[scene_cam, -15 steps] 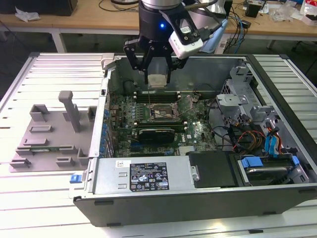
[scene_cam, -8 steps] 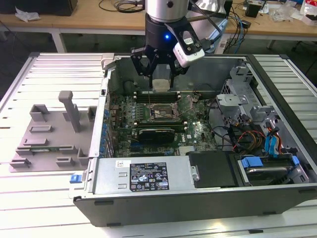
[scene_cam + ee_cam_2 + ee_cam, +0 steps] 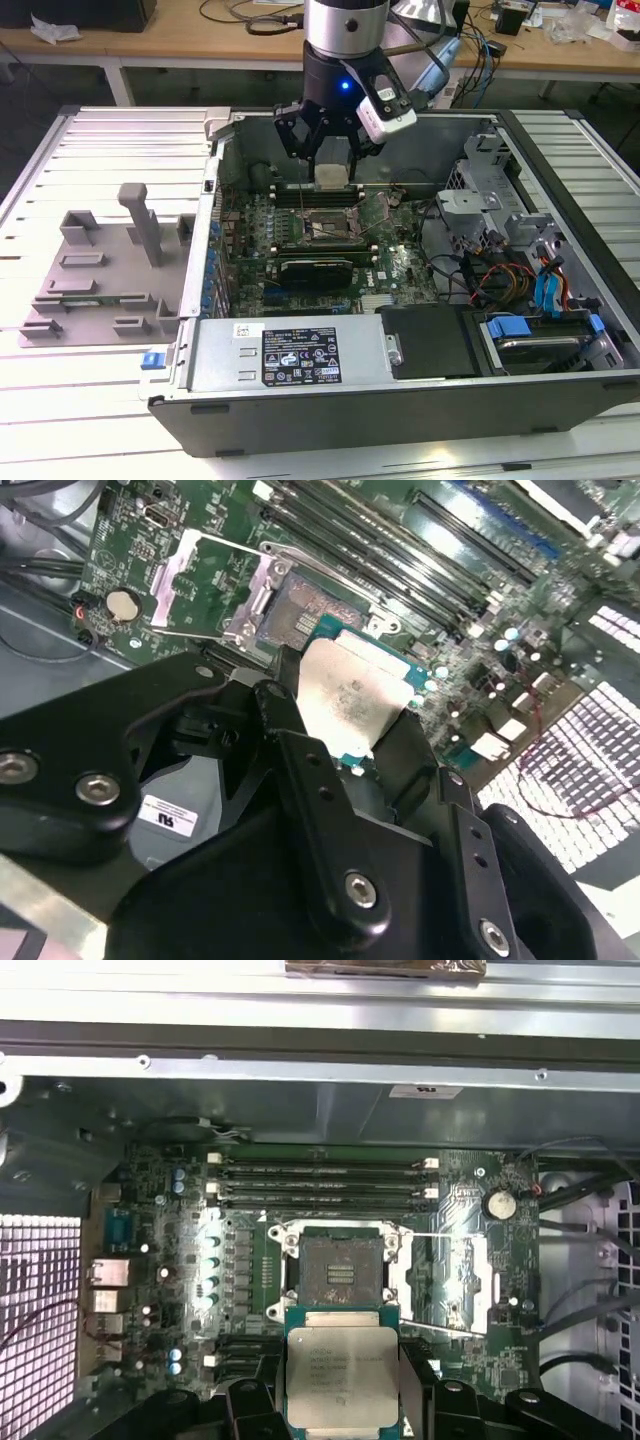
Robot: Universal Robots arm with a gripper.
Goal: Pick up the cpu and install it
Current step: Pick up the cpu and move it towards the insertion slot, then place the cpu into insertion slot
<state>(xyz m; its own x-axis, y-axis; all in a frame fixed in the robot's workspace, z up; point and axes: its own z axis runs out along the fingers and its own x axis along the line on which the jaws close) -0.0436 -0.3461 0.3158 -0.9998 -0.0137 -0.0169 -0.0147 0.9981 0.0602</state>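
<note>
**Inspector:** Where is the cpu (image 3: 332, 176)?

**Technician:** In the exterior view it hangs inside the open computer case (image 3: 300, 360), above the motherboard (image 3: 400, 265) and clear of it. In the first wrist view its pale metal top faces the camera, and one edge overlaps the rim of the socket (image 3: 340, 1273). The cpu is not seated.

**Inspector:** What is the state of the gripper (image 3: 330, 160)?

**Technician:** It is clenched on the cpu, with a black finger (image 3: 255, 1410) on each of two opposite edges.

**Inspector:** What is the state of the socket?

**Technician:** It is empty, with the contact field exposed. Its metal frame (image 3: 452, 1282) is swung open to one side. The memory slots (image 3: 320, 1185) run alongside the socket.

**Inspector:** What lies outside the case?

**Technician:** A grey tray (image 3: 100, 260) lies on the slatted table (image 3: 90, 130) at the exterior view's left, well apart from the gripper.
</note>
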